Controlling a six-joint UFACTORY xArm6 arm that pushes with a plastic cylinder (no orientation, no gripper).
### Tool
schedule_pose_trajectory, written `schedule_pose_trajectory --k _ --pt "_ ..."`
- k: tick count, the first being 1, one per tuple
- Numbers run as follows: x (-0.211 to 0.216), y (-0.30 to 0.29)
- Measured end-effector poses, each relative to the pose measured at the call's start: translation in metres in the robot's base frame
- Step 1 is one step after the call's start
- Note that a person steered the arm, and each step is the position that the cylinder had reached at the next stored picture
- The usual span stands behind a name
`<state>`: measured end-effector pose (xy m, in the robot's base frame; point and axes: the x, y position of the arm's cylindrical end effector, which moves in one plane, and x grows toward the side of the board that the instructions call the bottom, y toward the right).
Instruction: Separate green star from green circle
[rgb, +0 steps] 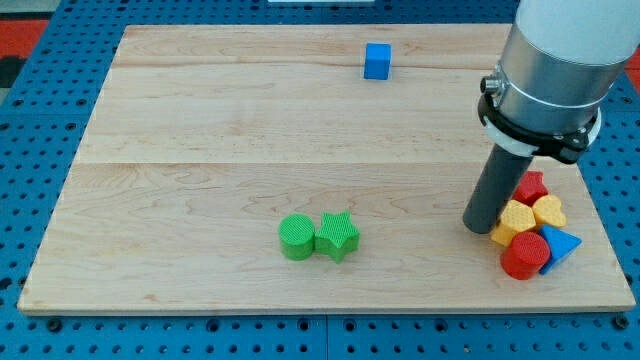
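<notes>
The green circle (296, 237) and the green star (338, 236) lie side by side and touching, at the lower middle of the wooden board (200, 130). The circle is on the view's left, the star on its right. My tip (479, 227) is the lower end of the dark rod at the view's right. It rests on the board well to the right of the star, about 140 pixels away. It stands just left of a cluster of red, yellow and blue blocks.
A blue cube (377, 61) sits near the board's top edge. At the lower right are a red block (530, 187), a yellow block (516, 219), a yellow block (548, 211), a red cylinder (524, 256) and a blue triangle (560, 243).
</notes>
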<state>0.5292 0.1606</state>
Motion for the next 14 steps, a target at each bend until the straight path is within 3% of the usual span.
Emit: schedule_pose_trajectory --k 1,3,4,5,7,10,12,13,14 --pt "0.0 -0.025" --pt "-0.017 -0.155" --pt "-0.054 -0.219" --pt "-0.05 -0.267" --pt "0.026 -0.266" --pt "0.026 -0.218" --pt "-0.011 -0.204" --pt "-0.003 -0.202" --pt "0.031 -0.213"
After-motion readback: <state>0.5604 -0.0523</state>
